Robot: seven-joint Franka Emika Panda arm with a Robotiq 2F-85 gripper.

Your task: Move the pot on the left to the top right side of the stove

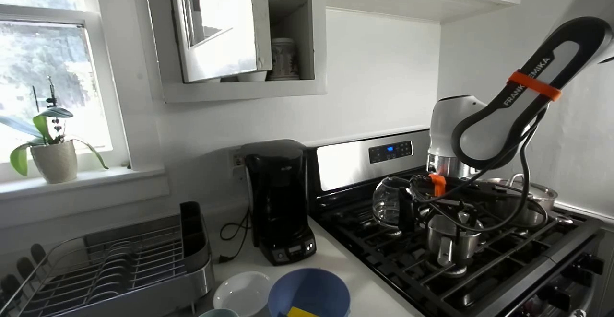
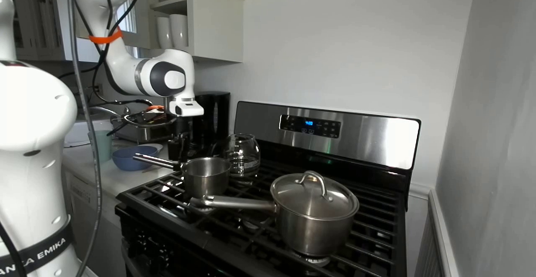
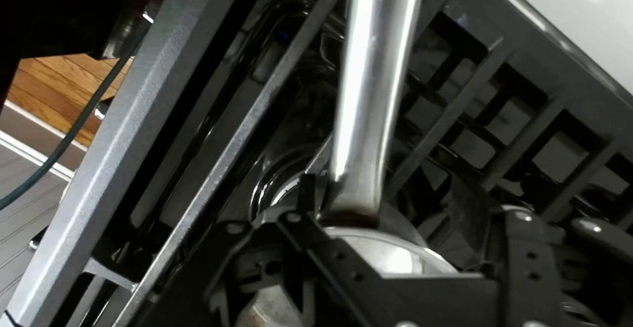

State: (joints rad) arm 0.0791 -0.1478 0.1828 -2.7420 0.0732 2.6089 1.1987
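The pot [image 1: 453, 245], a small steel saucepan, sits upright on the front left burner of the stove [image 2: 377, 147]. It also shows in an exterior view [image 2: 207, 182], its handle pointing left over the stove's edge. In the wrist view the pot's handle [image 3: 373, 94] runs up the picture, with part of the rim below it. My gripper [image 3: 388, 203] is open, its fingers on either side of the handle's base, the handle much nearer the left finger. In both exterior views the gripper [image 2: 181, 153] is low at the handle's base. The pot's far side is hidden in the wrist view.
A lidded steel pot [image 2: 314, 226] stands on the stove's right side, its handle reaching towards the saucepan. A glass carafe [image 2: 243, 155] stands behind the saucepan. A black coffee maker [image 1: 283, 202] and a blue bowl [image 1: 309, 290] are on the counter beside the stove.
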